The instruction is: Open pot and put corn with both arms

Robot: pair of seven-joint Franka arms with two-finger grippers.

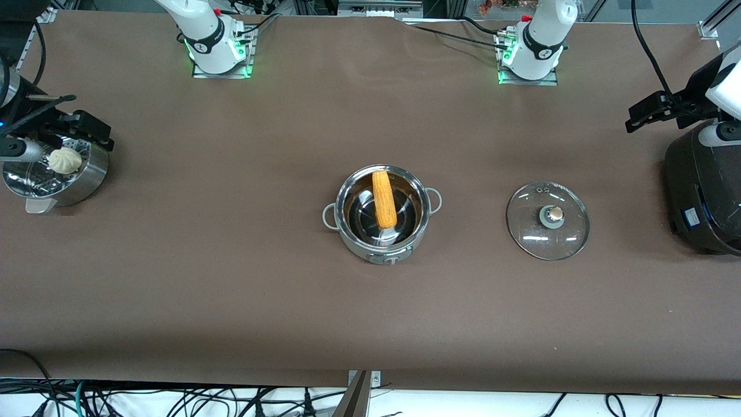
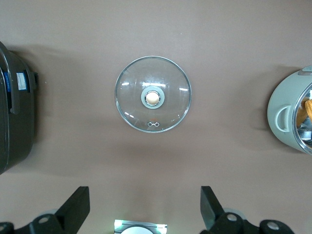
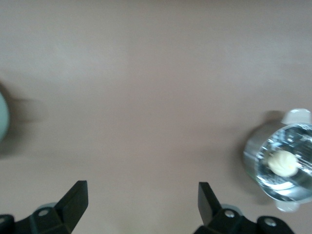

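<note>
The steel pot (image 1: 382, 231) stands open at the middle of the table, with the yellow-orange corn (image 1: 384, 198) lying in it, one end leaning on the rim. Its glass lid (image 1: 547, 220) with a tan knob lies flat on the table beside it, toward the left arm's end. My left gripper (image 1: 651, 111) is open and empty, high above the table at that end; its view shows the lid (image 2: 153, 94), the pot's side (image 2: 285, 117) and its own gripper (image 2: 145, 200). My right gripper (image 1: 75, 124) is open and empty, up over bare table between the steel pot and the steamer pot; it also shows in its view (image 3: 142, 195).
A perforated steel steamer pot (image 1: 87, 174) with a white bun (image 1: 65, 160) stands at the right arm's end, also in the right wrist view (image 3: 280, 163). A big black cooker (image 1: 703, 191) stands at the left arm's end.
</note>
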